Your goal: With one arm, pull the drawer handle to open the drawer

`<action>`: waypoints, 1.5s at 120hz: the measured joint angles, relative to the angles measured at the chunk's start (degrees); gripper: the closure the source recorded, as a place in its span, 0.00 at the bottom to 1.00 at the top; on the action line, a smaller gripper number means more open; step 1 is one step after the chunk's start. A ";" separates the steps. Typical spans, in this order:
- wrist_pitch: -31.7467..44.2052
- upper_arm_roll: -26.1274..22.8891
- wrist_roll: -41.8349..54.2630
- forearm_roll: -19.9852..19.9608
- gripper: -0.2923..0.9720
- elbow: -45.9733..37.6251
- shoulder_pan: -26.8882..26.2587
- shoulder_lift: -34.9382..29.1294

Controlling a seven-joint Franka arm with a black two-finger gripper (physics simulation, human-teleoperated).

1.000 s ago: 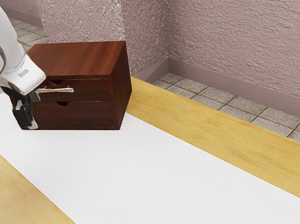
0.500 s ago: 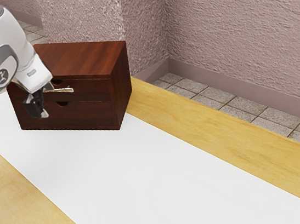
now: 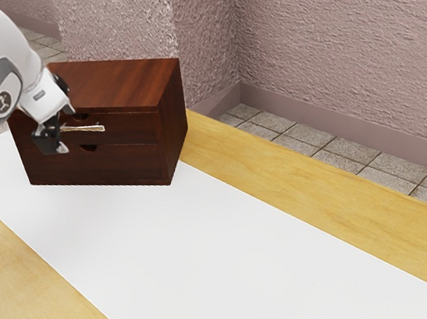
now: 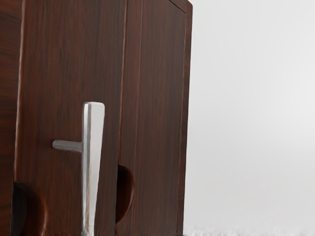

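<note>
Drawer handle [image 3: 84, 127]: slim silver bar on a short stem [image 4: 67, 145], fixed to the front of a small dark-wood drawer box [image 3: 128, 89] and lying level across the middle of that front in the exterior view. Two rounded scoops [image 4: 125, 194] cut into the wood right by it, one on either side of the bar. Drawer front seemingly flush with the rest of the face, as far as can be made out.

Black gripper [image 3: 49, 140] right up at the handle's end toward the exterior view's left, overlapping the bar's tip. Honestly can't tell whether the claw is wide, narrow or clamped on the bar, since it's all dark and bunched up at that spot. White arm [image 3: 6, 89] at the exterior view's left edge, covering part of the box's corner on that side.

Box parked on a white mat [image 3: 225, 248], toward the mat's far end at the exterior view's left. Mat laid over a light wooden tabletop [image 3: 311, 192]. A wide stretch of white mat in front of the drawer face. Behind the table: grey tiled floor [image 3: 341, 149], a baseboard [image 3: 360, 124] and rough pinkish walls [image 3: 353, 52].
</note>
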 joint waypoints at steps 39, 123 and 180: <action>0.53 0.15 1.45 -1.14 0.23 2.20 0.00 4.87; 0.77 0.31 2.86 -2.31 0.26 2.27 -0.17 6.75; 0.46 0.43 3.20 -3.03 0.49 -1.76 1.00 1.82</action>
